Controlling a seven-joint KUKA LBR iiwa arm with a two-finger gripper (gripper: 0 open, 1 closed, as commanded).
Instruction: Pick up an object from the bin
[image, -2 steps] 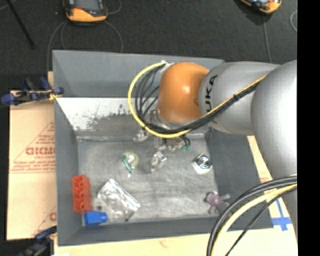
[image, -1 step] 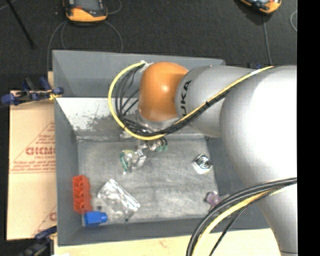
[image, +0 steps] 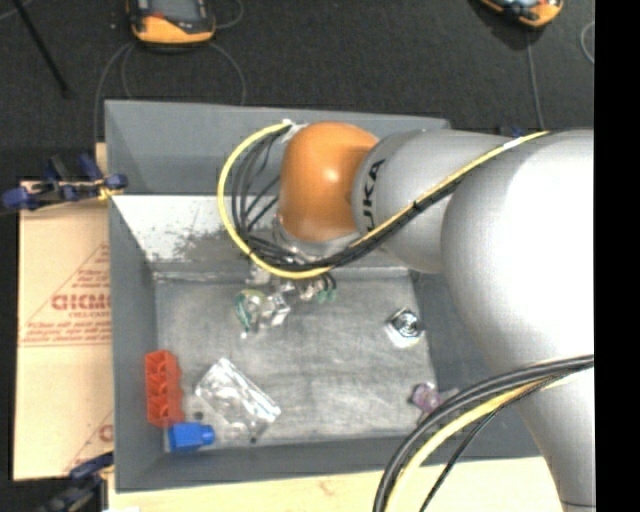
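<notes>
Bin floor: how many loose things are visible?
5: red block and blue piece lower left, clear wrapper beside them, silver piece right, purple piece lower right; the arm may hide more.

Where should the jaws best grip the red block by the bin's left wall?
Probably its upper half, across the narrow width, coming from above: the red block lies flat and long, and the blue piece crowds its lower end.

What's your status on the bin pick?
Gripper low by the bin's back wall. Nearest: clear plastic bag and silver metal piece, both apart from it. Nothing between.
</notes>
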